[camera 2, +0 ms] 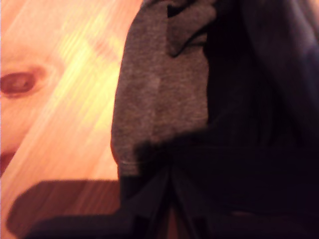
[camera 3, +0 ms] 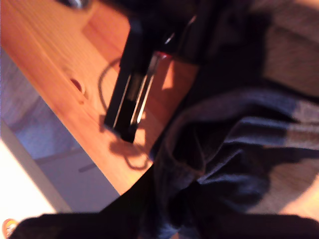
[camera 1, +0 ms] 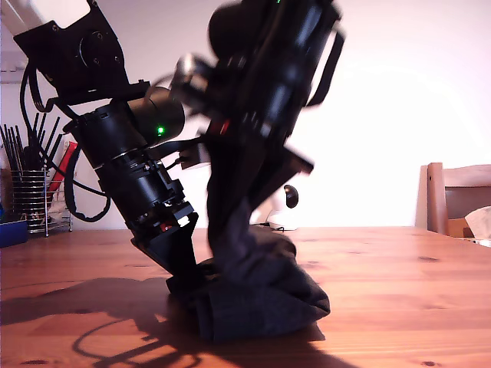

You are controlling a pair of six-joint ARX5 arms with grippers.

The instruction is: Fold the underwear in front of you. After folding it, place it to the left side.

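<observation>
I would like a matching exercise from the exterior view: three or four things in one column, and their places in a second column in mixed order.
Things:
1. underwear
2. wire rack
3. chair
4. table

Places:
A. at the exterior view's right edge
B. under everything, wooden
C. at the exterior view's left edge
D. in the middle, partly lifted off the wood

Pairs: 1-D, 2-C, 3-A, 4-B

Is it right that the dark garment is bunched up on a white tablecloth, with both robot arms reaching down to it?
Not quite. The underwear lies bunched on a bare wooden table, not a white tablecloth; the exterior view shows the reddish-brown wood grain, as does the first wrist view. The rest holds: both arms reach down to the cloth.
</observation>
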